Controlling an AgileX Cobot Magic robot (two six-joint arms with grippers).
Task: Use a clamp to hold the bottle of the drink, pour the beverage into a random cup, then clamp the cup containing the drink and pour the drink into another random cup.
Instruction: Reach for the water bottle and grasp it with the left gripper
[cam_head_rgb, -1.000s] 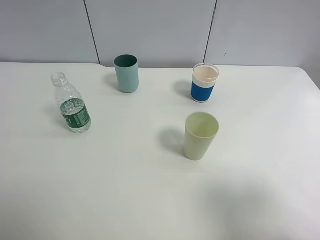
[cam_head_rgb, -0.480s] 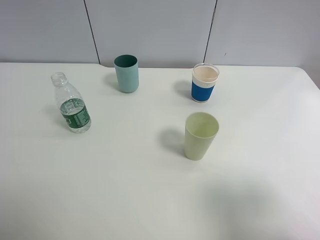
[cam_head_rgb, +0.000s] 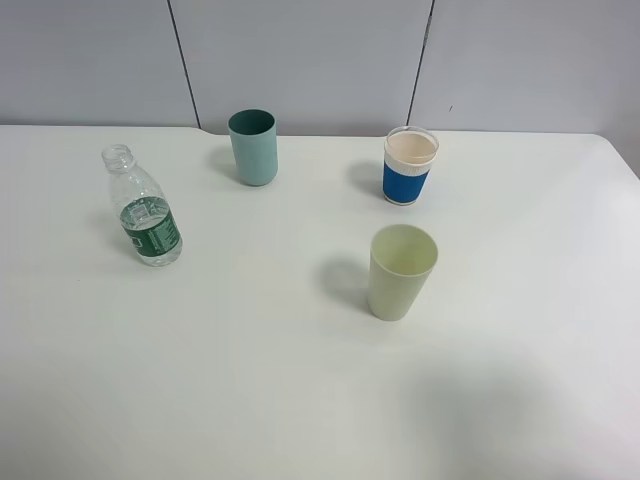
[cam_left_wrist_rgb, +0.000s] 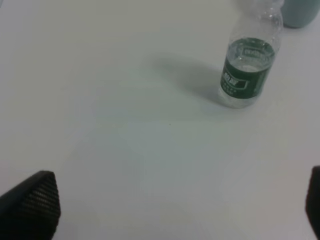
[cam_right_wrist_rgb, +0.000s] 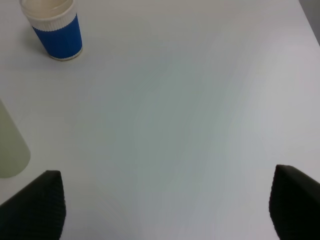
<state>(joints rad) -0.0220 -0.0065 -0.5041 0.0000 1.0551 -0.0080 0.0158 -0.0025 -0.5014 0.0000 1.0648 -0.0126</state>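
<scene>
Jaws wide above white table (cam_head_rgb: 250, 380), grey wall (cam_head_rgb: 300, 50)

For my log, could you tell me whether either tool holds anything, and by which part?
Nothing is held; the left tool and right tool are both open.

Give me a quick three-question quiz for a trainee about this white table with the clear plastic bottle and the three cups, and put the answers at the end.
1. True or false: the pale green plastic cup stands upright, apart from the paper cup with the blue sleeve.
2. Which cup stands nearest the clear plastic bottle with the green label? A, the teal plastic cup; B, the paper cup; C, the pale green cup.
3. Fill in: the left gripper and the right gripper are both ____, holding nothing.

Key: 1 true; 2 A; 3 open.
</scene>
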